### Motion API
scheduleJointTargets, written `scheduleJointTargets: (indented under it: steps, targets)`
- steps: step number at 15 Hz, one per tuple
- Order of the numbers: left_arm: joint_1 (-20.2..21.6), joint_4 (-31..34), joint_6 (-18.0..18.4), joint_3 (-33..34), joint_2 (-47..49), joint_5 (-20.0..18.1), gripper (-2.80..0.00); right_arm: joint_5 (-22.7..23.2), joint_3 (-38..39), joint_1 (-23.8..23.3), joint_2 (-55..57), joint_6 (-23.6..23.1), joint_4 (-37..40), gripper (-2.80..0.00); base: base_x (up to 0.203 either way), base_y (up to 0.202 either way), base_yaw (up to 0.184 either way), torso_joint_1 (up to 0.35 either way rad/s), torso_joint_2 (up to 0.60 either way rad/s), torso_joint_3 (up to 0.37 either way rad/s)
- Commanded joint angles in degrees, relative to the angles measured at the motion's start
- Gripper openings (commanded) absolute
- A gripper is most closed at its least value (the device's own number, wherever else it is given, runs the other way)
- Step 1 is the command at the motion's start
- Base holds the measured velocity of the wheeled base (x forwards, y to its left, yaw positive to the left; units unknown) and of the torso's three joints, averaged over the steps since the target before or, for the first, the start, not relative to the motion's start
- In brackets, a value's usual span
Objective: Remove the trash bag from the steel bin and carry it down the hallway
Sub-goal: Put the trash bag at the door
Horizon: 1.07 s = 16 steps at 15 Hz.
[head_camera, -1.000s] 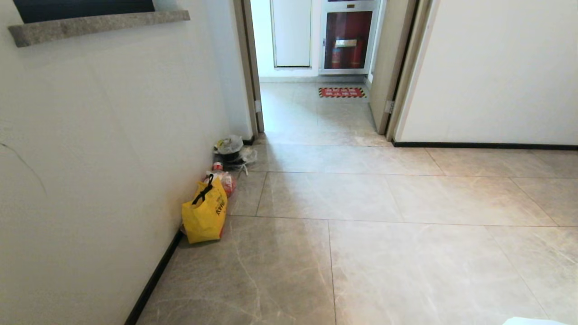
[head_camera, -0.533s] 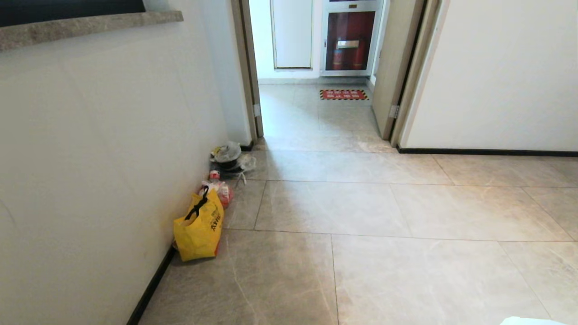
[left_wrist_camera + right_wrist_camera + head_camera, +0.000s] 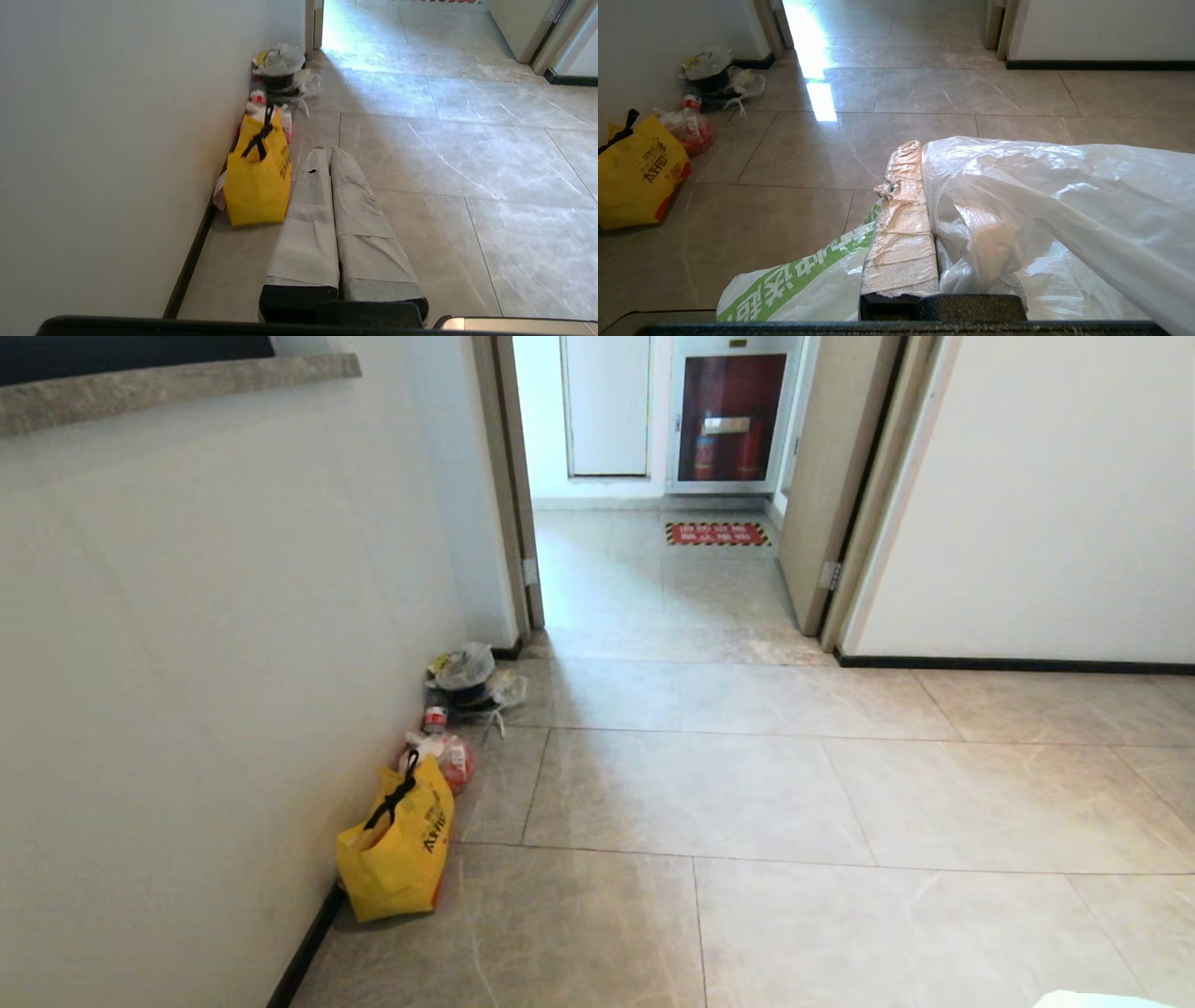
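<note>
In the right wrist view my right gripper (image 3: 920, 150) is shut on the trash bag (image 3: 1041, 186), a thin translucent white film bunched over one taped finger and leaving the other in view. A white sheet with green print (image 3: 798, 275) hangs below it. A white sliver of the trash bag (image 3: 1102, 1000) shows at the head view's bottom right corner. My left gripper (image 3: 327, 151) is shut and empty, its taped fingers pressed together above the floor. The hallway floor (image 3: 747, 784) of beige marbled tiles runs ahead. The steel bin is out of view.
Along the left wall (image 3: 187, 663) stand a yellow shopping bag (image 3: 397, 854), a clear plastic bag with red contents, a bottle with a red label and a heap of rubbish (image 3: 467, 674). An open doorway (image 3: 653, 551) lies ahead, with a red floor mat (image 3: 717, 533) and a fire cabinet (image 3: 733, 420) beyond.
The whole head view has shifted: the yellow bag, the rubbish and the doorway have slid lower and look closer, so the camera has moved forward. Nothing on the floor has moved.
</note>
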State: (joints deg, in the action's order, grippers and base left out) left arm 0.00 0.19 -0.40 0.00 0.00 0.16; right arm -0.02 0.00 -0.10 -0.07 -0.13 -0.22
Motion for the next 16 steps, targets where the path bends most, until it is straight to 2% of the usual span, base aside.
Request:
scheduleJointTargets:
  steps: [1, 16]
  targets:
    - [0.0, 0.07, -0.04, 0.0, 0.0, 0.02, -2.8, 0.02, 0.0, 0.01, 0.07, -0.04, -0.04, -2.8, 0.199, 0.0, 0.003, 0.0, 0.01, 0.007]
    - [0.0, 0.07, -0.04, 0.0, 0.0, 0.02, -2.8, 0.02, 0.0, 0.01, 0.07, -0.04, -0.04, -2.8, 0.193, 0.0, 0.001, 0.002, 0.0, 0.001]
